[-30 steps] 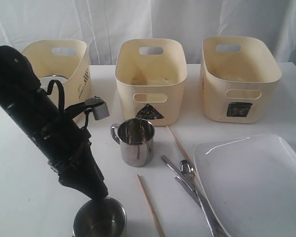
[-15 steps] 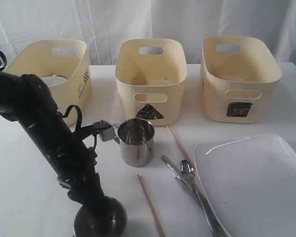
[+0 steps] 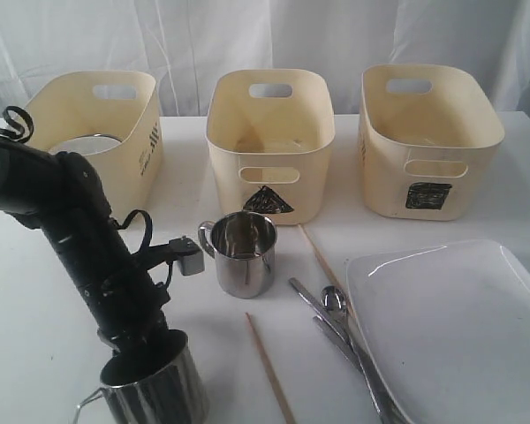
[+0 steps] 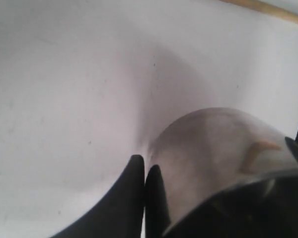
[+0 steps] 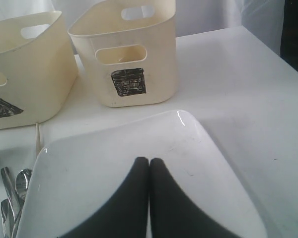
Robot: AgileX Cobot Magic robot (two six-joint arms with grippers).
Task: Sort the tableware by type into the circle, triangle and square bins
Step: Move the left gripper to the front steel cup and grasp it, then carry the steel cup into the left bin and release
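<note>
My left gripper (image 3: pixel 148 343) is shut on the rim of a steel mug (image 3: pixel 152 390) at the table's near left edge; the mug sits tilted, handle to the left. In the left wrist view the fingers (image 4: pixel 138 171) pinch the mug (image 4: pixel 213 148) wall. A second steel mug (image 3: pixel 245 254) stands before the triangle bin (image 3: pixel 269 150). Two chopsticks (image 3: pixel 269 367) (image 3: pixel 322 261), a spoon (image 3: pixel 336 303) and forks (image 3: pixel 349 340) lie beside the white plate (image 3: pixel 459 327). My right gripper (image 5: pixel 149 161) is shut and empty over the plate (image 5: pixel 89 168).
The square bin (image 3: pixel 428 141) stands at the back right, a third cream bin (image 3: pixel 115 124) at the back left with a shiny round rim (image 3: pixel 90 143) inside. The left arm (image 3: pixel 71 221) leans over the table's left part. White curtain behind.
The left arm has swung lower. The mug at the front edge has been gripped by the left gripper and now sits tilted.
</note>
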